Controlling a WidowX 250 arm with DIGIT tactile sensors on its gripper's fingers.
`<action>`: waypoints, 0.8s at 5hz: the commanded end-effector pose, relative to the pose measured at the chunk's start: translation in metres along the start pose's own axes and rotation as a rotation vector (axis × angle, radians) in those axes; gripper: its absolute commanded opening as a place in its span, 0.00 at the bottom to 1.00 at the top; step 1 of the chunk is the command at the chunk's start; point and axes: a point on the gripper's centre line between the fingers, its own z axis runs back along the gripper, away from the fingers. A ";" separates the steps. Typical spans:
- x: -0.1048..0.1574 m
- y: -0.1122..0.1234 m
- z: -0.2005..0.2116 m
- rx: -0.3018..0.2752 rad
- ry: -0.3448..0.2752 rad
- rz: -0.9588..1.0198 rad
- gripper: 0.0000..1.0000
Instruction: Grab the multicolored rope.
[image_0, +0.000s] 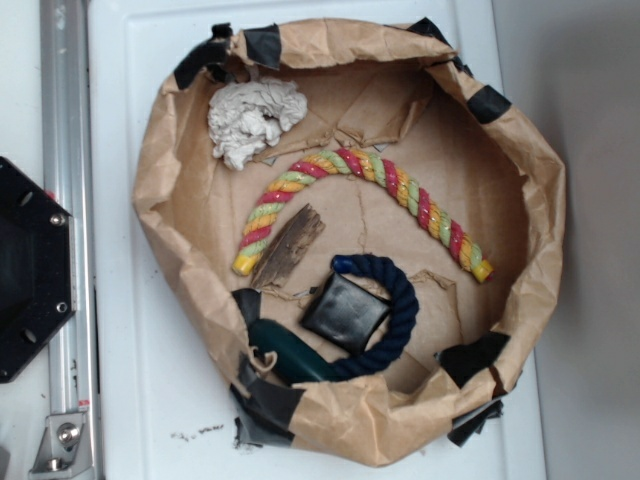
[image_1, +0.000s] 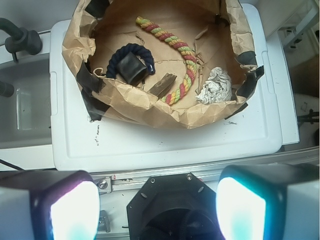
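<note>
The multicolored rope (image_0: 372, 190) lies arched across the floor of a brown paper bin (image_0: 165, 160), twisted in pink-red, yellow and light green with yellow ends. In the wrist view the multicolored rope (image_1: 175, 50) curves down the bin's right half. My gripper (image_1: 157, 210) hangs high over the robot's black base, well short of the bin (image_1: 130, 100). Its two fingers stand wide apart with nothing between them. The gripper does not show in the exterior view.
Inside the bin lie a crumpled white cloth (image_0: 255, 118), a piece of wood (image_0: 288, 247), a black square block (image_0: 345, 312), a dark navy rope (image_0: 392, 315) and a dark green object (image_0: 290, 352). The bin stands on a white platform (image_0: 130, 400) beside a metal rail (image_0: 65, 120).
</note>
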 end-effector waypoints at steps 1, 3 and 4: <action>0.000 0.000 0.000 0.000 0.000 0.000 1.00; 0.094 0.040 -0.054 -0.016 -0.173 -0.111 1.00; 0.140 0.046 -0.098 0.020 -0.152 -0.169 1.00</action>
